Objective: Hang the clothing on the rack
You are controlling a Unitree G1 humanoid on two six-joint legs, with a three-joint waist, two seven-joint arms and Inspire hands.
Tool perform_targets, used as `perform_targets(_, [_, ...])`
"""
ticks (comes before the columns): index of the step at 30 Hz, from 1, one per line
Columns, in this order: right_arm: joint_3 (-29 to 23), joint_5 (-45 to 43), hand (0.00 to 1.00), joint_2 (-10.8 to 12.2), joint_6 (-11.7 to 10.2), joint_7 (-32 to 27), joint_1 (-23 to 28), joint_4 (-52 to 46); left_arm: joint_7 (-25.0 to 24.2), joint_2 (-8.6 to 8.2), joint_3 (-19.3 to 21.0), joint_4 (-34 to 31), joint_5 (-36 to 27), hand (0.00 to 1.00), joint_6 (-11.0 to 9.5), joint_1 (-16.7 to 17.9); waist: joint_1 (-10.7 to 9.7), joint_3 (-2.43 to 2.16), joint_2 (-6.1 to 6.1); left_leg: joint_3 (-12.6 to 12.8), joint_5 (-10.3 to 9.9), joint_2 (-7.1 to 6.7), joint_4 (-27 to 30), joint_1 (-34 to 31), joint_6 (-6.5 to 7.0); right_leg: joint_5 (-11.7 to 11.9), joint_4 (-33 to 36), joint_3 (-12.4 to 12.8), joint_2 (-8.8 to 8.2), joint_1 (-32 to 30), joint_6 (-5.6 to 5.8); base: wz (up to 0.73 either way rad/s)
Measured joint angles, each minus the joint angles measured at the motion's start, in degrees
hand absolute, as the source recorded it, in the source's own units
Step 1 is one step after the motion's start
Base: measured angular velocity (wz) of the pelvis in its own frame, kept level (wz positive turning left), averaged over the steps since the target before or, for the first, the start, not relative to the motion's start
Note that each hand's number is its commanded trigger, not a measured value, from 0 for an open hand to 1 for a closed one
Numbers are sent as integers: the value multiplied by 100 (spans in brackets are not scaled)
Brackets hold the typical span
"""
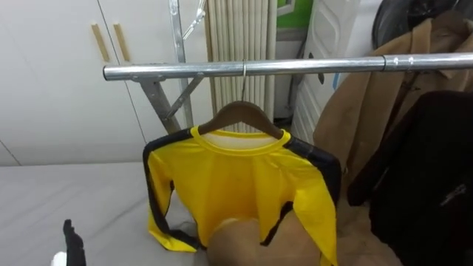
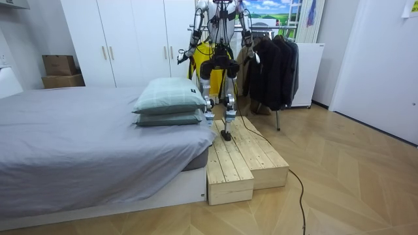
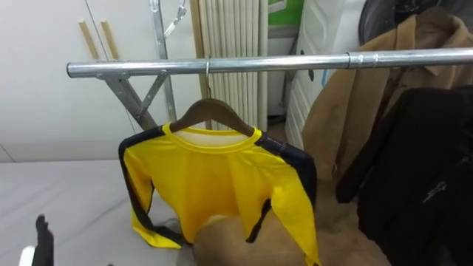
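Observation:
A yellow long-sleeved shirt [image 1: 236, 177] with dark shoulder stripes hangs on a wooden hanger [image 1: 240, 114]. The hanger's hook sits over the metal rail [image 1: 295, 68] of a clothes rack. Neither hand touches the shirt. My left hand [image 1: 72, 242] shows at the lower left with a dark finger pointing straight up, holding nothing. In the room view I stand on a wooden platform [image 2: 245, 156] facing the rack, arms lowered, with my right hand [image 2: 256, 57] beside the dark clothes.
A tan coat [image 1: 369, 111] and a black jacket [image 1: 429, 170] hang on the rail to the right of the shirt. Tan cloth [image 1: 251, 244] lies behind the shirt's hem. White wardrobe doors [image 1: 66, 81] stand behind, and a grey bed [image 2: 78, 137] lies to my left.

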Motion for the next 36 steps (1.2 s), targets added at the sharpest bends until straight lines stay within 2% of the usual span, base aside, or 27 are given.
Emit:
perform_targets(7, [28,609,0,184,-5,412,10,1085,-7,-79,-3,942,-55,0,-6,97,-5,-11,-3,-10,0,0,-8,-2,0,0,-20,-2,1,7,0,0])
perform_targets(8, [46,718,0,184,-4,496,11,1332,-27,-81,4,1107,-53,0,-6,118,3,-25,-1,-10,0,0,-10,-1,0,0,-34,-5,1,14,0,0])
perform_targets(11, [47,843,0,189,51,679,65,1720,-102,-81,12,1206,-55,0,-2,234,7,-28,3,-9,0,0,-21,-11,0,6,-70,-16,0,16,-2,0])
perform_targets(16, [195,938,0,204,55,901,24,2196,-217,-80,17,1948,-61,0,-1,32,7,-34,6,-27,0,-1,-22,-7,0,6,-68,-20,1,17,-2,0])
perform_targets(18, [236,966,0,298,64,1039,-12,2513,-395,-98,11,2177,-59,0,3,-15,4,-36,-12,-35,0,1,-22,-9,0,5,-72,-19,3,17,-3,0])
perform_targets(21, [277,1001,0,425,178,1275,6,2702,-506,-127,8,2226,-52,0,3,-16,3,-29,-30,-48,0,-1,-27,-11,1,5,-71,-15,1,17,-3,0])
perform_targets(26, [283,1001,0,579,185,1582,79,2839,-572,-133,9,2416,-40,0,-11,-25,-8,-30,-30,-46,-1,-8,-34,-6,1,5,-72,-8,-1,16,-2,0])
perform_targets(36, [341,997,0,579,228,1828,106,2997,-685,-194,13,2544,-39,0,-13,-26,-7,-43,58,-76,-1,-9,-43,8,1,5,-75,18,3,20,-2,0])
